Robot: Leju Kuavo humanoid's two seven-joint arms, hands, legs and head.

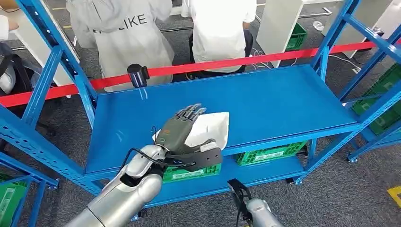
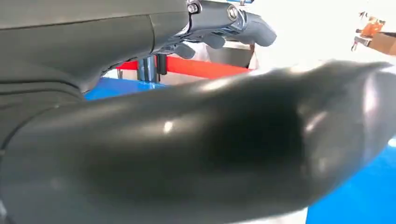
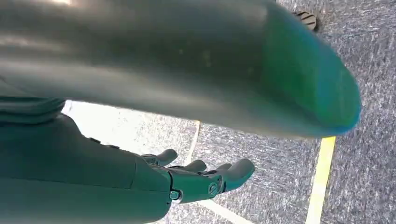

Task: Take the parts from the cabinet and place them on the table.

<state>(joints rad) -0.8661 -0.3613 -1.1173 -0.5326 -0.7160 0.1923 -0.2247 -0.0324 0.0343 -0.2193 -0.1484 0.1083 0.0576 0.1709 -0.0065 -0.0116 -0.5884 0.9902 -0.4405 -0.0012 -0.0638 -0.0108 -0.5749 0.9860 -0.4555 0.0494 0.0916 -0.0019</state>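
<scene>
A white, flat, soft-looking part (image 1: 213, 124) lies near the front edge of the blue cabinet shelf (image 1: 274, 101). My left hand (image 1: 182, 135) is stretched out flat over its near left side, fingers pointing to the back and the thumb out along the shelf's front edge. I cannot tell whether the fingers touch the part; nothing is gripped. In the left wrist view the thick thumb (image 2: 210, 144) is across the frame with the fingers (image 2: 224, 21) above the shelf. My right hand (image 3: 201, 179) hangs over the grey floor, fingers loosely apart and empty.
Green crates (image 1: 270, 153) sit on the lower shelf. Blue uprights (image 1: 71, 66) frame the cabinet on both sides. Behind it run a red barrier tape (image 1: 227, 64) and its black post (image 1: 138, 74), with two people in white tops sitting beyond.
</scene>
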